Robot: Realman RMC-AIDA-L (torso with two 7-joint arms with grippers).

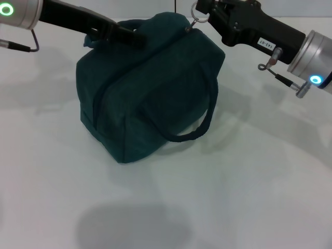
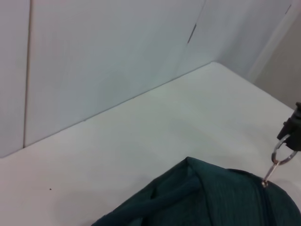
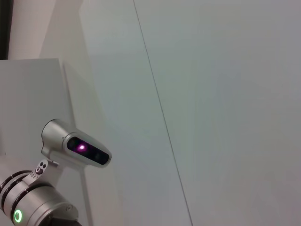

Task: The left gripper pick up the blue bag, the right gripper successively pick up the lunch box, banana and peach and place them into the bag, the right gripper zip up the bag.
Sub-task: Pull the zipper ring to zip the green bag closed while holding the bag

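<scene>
The blue bag point(image 1: 150, 88) stands on the white table with its zipper shut, and one loop handle point(image 1: 205, 124) hangs down its front. At the bag's top left, my left gripper point(image 1: 130, 36) is closing on the other handle. My right gripper point(image 1: 203, 11) is at the top right corner, shut on the zipper's metal ring pull point(image 1: 198, 16). The left wrist view shows the bag's top point(image 2: 211, 197), the ring pull point(image 2: 281, 154) and the right gripper's tip point(image 2: 294, 126). The lunch box, banana and peach are out of view.
White table point(image 1: 233, 197) spreads around the bag, with a shadow at the front. A pale wall point(image 2: 103, 61) rises behind the table's far edge. The right wrist view shows only that wall and the left arm's silver wrist point(image 3: 70, 146).
</scene>
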